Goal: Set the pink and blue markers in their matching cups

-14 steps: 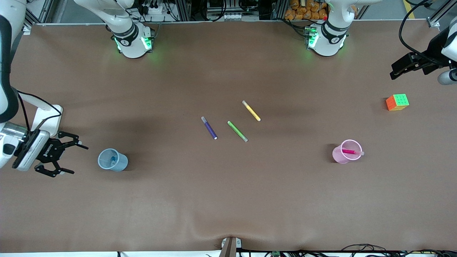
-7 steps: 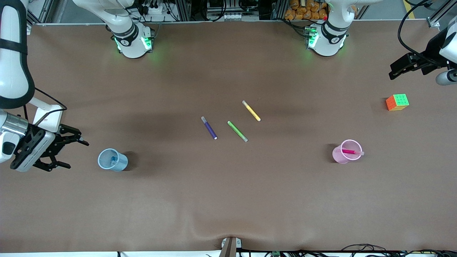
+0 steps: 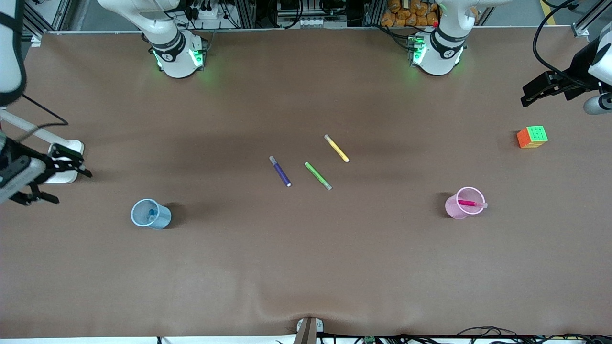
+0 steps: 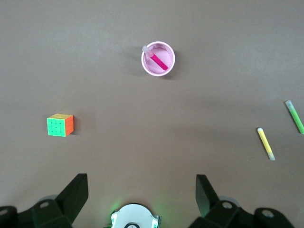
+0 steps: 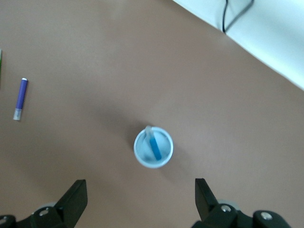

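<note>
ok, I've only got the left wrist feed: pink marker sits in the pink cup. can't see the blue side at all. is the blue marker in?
Observer: Yes. The blue marker stands inside the light blue cup, grey cap up against the rim.
Operator: Is the right gripper clear of that cup?
Observer: Clear. The right gripper is open and empty, off at the right arm's end of the table, apart from the cup.
Operator: Any strays I'm missing? I see a yellow and a green pen.
Observer: One more: a dark purple pen lies flat on the table beside the green pen, toward the right arm's end.
</note>
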Controlling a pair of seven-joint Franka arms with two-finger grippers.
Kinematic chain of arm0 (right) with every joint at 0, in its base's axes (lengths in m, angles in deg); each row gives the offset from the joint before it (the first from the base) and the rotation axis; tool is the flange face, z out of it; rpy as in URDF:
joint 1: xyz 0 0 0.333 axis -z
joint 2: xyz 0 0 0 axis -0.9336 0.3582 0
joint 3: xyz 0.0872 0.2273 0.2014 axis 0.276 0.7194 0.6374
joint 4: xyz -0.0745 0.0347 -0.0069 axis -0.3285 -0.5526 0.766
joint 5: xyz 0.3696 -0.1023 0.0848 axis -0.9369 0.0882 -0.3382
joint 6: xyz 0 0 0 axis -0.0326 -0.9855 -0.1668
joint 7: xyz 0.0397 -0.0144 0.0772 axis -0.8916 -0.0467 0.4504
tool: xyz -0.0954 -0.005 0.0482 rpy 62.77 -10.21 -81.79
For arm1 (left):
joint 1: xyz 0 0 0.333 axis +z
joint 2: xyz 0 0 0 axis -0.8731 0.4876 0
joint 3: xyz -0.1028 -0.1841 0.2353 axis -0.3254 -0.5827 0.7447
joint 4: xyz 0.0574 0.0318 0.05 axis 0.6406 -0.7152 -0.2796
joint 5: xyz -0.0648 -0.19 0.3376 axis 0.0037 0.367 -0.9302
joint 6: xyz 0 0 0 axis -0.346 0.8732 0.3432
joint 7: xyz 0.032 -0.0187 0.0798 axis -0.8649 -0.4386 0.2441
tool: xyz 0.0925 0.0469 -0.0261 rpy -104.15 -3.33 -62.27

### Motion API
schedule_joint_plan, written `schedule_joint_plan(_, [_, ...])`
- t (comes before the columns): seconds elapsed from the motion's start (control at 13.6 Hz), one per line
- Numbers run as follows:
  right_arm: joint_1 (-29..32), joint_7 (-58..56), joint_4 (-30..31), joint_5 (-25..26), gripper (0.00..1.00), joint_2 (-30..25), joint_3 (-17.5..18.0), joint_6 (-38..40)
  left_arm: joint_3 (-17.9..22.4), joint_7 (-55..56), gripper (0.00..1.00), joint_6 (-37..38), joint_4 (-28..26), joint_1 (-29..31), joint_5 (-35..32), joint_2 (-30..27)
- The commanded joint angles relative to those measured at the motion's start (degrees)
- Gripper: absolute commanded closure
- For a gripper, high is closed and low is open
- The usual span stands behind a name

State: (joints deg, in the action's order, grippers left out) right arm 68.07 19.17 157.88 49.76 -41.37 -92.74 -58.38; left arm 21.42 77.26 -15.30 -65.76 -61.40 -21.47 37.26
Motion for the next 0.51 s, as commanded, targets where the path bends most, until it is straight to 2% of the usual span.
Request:
schedule_joint_plan(0.0, [0.5,8.0,2.9,4.5,0.0,-5.7,0.4,1.3,-0.1,-1.3,0.0,0.5,-0.7,0.4,-0.2,-0.9])
schedule_joint_plan(0.15, [0.9,11.2,3.1,7.0,0.0,-7.6,0.2,3.5,0.2,-1.9,0.0,0.6,-0.4,0.4,-0.2,-0.8])
schedule_joint_plan(0.44, [0.5,15.7,3.3,7.9,0.0,-8.1,-2.9,4.5,0.3,-2.1,0.0,0.4,-0.4,0.9,-0.2,-0.7])
